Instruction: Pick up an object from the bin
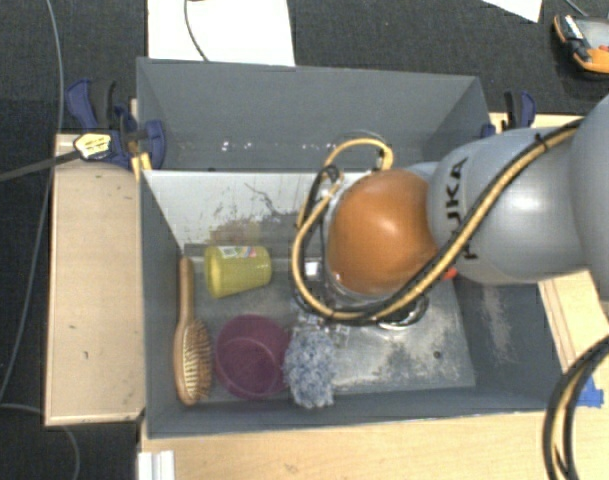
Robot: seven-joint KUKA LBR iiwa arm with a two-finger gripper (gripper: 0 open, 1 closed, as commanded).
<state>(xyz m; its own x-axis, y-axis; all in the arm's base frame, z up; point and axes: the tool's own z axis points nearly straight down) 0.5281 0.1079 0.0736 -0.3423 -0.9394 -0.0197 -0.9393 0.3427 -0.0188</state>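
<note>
Fluffy blue-grey bundle lies just beside the claw, on the side away from the arm, stretching toward the bin's near wall (the orange wrist cover hides the claw, so I cannot tell whether it is open).

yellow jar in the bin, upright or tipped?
Tipped. The yellow jar lies on its side on the left of the bin floor, long axis running left-right, just behind the purple cup.

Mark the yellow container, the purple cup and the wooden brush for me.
yellow container (237, 270), camera view, middle of its side
purple cup (251, 356), camera view, inside its open mouth
wooden brush (193, 361), camera view, on its bristle head
</note>
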